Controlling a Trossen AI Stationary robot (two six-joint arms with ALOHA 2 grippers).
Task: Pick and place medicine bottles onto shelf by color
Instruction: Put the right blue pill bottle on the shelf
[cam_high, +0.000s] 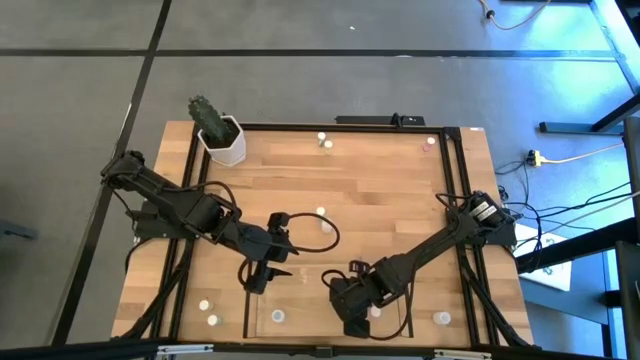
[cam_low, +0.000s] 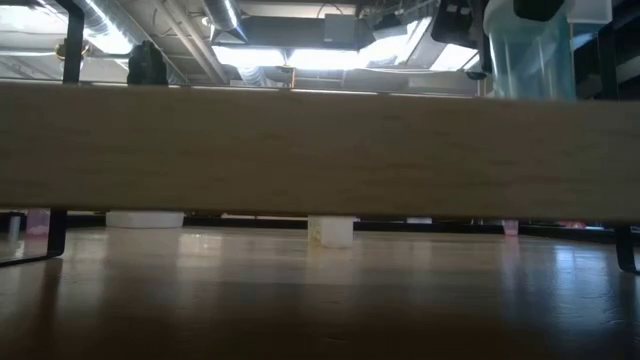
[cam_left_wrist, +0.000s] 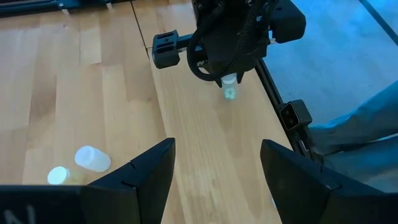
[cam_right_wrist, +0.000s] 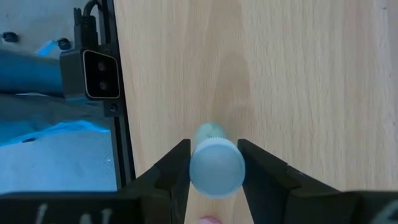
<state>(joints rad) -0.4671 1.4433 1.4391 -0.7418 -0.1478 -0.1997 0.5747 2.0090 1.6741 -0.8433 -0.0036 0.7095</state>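
My right gripper (cam_high: 366, 312) is near the table's front edge, inside the thin dark edges of the shelf (cam_high: 247, 316), and is shut on a small medicine bottle (cam_right_wrist: 216, 163) with a pale cap and a greenish body. My left gripper (cam_left_wrist: 217, 168) hangs open over the wood left of it (cam_high: 262, 276), with nothing between its fingers. Two more bottles (cam_left_wrist: 92, 158) lie close to the left gripper. Others are scattered over the table: two at the far middle (cam_high: 322, 138), one at the far right (cam_high: 428, 143) and two at the near left (cam_high: 208, 310). My right gripper pinches the bottle at its cap end (cam_right_wrist: 193, 167), one finger on each side of the round cap. The fingers come from above, pointing steeply down. The bottle hangs upright below them (cam_left_wrist: 229, 84). I cannot tell whether its base touches the wood.
A white hexagonal pot with a cactus (cam_high: 220, 140) stands at the far left corner. A black metal frame (cam_high: 462, 200) runs around the tabletop. One bottle (cam_high: 278, 316) lies inside the shelf and another (cam_high: 442, 318) at the near right. In the low view a wide wooden band (cam_low: 320, 150) shows above the tabletop.
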